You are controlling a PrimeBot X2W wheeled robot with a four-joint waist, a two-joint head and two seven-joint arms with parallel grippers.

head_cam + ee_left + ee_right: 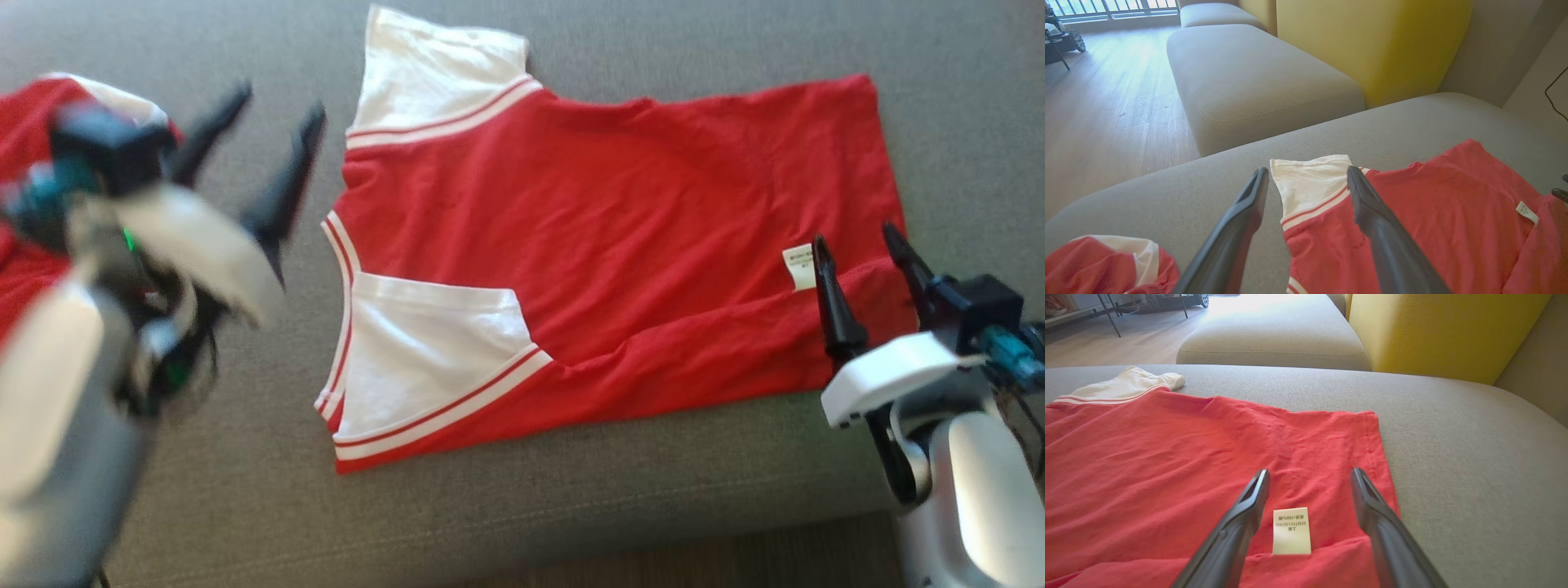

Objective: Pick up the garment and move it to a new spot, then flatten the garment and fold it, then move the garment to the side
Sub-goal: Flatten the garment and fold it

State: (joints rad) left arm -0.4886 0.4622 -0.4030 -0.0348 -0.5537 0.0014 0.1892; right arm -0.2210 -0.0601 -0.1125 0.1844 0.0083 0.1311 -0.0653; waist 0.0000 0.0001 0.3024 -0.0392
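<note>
We find the red garment (pixel 612 245) with white sleeves spread flat on the grey sofa cushion (pixel 571 506), its near edge folded over. The left hand (pixel 279 102), blurred, hovers wide and empty just beside the collar end. The right hand (pixel 855 237), also wide and empty, sits at the hem end, with the white label (pixel 798 267) framed between its fingers in the right wrist view.

I see the garment (pixel 604 245) on the sofa (pixel 571 506), its label (pixel 1291 531) between my right fingers (pixel 1237 526); a second garment (pixel 1106 265) lies left of my left fingers (pixel 1237 228).
</note>
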